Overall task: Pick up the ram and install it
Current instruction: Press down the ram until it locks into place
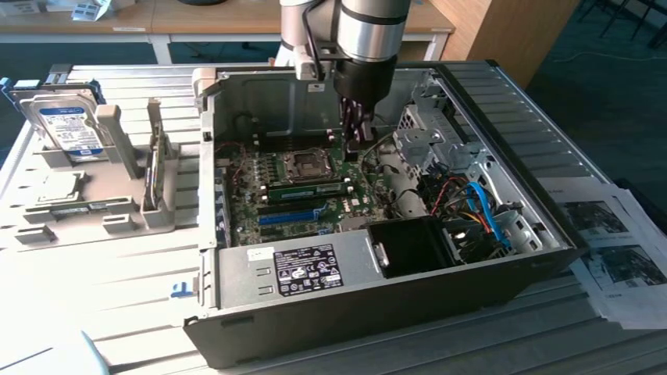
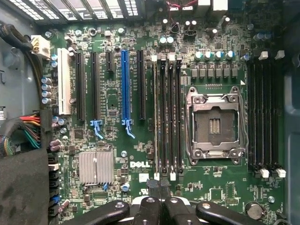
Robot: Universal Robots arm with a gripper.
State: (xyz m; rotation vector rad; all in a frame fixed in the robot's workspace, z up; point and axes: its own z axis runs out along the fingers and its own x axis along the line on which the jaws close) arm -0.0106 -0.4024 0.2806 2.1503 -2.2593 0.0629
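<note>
While the ram (image 1: 304, 190) sits seated in its motherboard (image 2: 140, 154) slot, the gripper (image 1: 362, 134) hovers above it, fingers pressed together, holding nothing.

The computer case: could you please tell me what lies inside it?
A motherboard with an empty processor socket, a green ram in a slot, and cables. A black box covers whatever lies beneath.

Matt green motherboard (image 2: 140, 154) with glossy blue plastic slot (image 2: 124, 84), inside dull grey sheet-metal computer case (image 1: 501, 101); ribbed metal heatsink (image 2: 96, 167).
</note>
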